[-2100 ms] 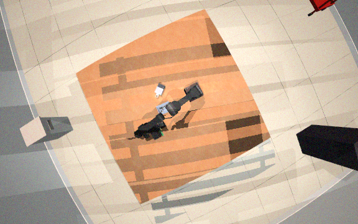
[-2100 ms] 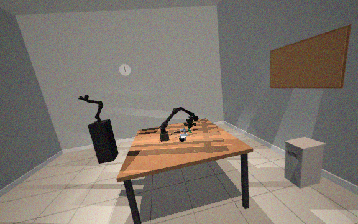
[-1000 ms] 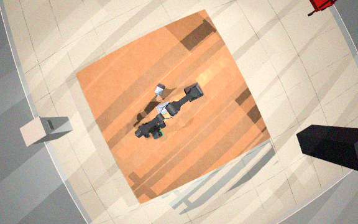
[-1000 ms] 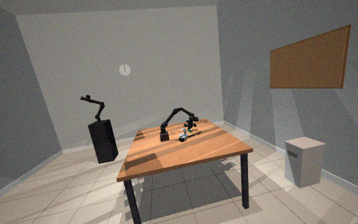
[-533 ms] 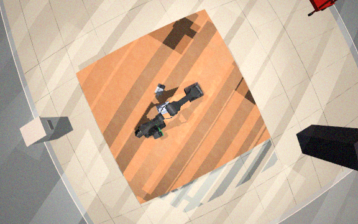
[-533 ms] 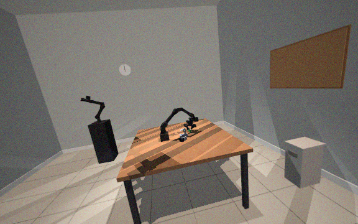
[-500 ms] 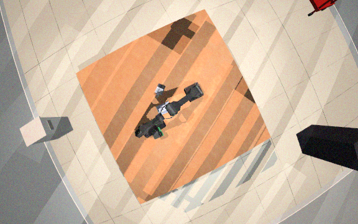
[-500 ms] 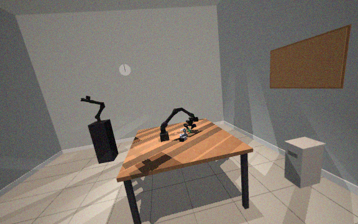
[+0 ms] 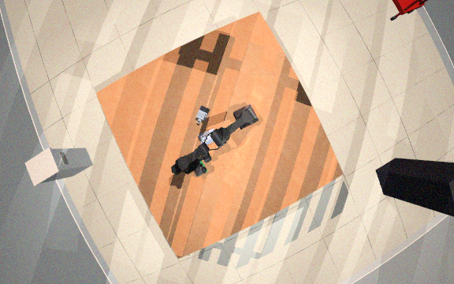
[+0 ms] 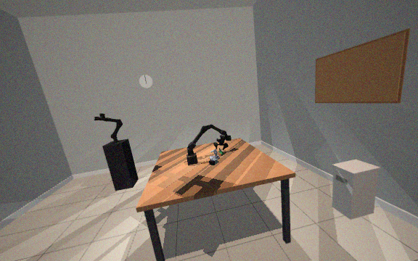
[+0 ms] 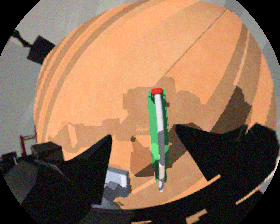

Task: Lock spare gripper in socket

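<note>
Green tray support is provided for the grey-white lock pin [image 11: 157, 137], laid flat between the fully spread, empty gripper [image 11: 145, 156] fingers, so the socket is judged freed for docking.

Grey-white, red-tipped pin [image 11: 157, 137] on green tray

Pin [image 11: 157, 137] grey-white, red tip; table [image 9: 274, 158] orange striped wood; arm [image 9: 232, 127] black.
</note>
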Robot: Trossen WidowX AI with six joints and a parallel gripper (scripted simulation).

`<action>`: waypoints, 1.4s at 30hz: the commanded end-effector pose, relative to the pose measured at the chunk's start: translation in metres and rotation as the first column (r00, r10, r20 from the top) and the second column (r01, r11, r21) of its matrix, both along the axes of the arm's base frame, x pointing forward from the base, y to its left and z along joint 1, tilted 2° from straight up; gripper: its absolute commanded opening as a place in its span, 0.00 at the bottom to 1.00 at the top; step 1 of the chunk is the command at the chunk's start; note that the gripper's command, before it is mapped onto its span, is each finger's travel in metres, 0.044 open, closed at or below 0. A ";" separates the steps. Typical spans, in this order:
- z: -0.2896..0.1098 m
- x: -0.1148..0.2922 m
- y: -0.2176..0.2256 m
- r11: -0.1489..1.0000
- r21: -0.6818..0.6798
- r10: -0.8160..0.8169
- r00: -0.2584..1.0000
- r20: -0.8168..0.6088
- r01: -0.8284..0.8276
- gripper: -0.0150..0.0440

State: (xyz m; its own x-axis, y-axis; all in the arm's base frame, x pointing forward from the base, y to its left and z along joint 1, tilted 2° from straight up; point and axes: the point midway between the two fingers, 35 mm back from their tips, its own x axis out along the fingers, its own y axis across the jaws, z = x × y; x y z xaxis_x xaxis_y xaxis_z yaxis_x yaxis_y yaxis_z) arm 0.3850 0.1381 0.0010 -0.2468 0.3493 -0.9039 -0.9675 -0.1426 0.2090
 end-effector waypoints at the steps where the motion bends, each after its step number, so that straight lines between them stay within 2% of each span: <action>1: 0.011 0.000 0.000 1.000 0.001 0.000 1.000 0.004 0.000 1.00; 40: 0.068 -0.031 -0.007 1.000 -0.029 -0.003 0.990 -0.141 -0.001 1.00; 42: 0.061 -0.031 -0.007 1.000 -0.030 -0.005 0.989 -0.145 0.001 1.00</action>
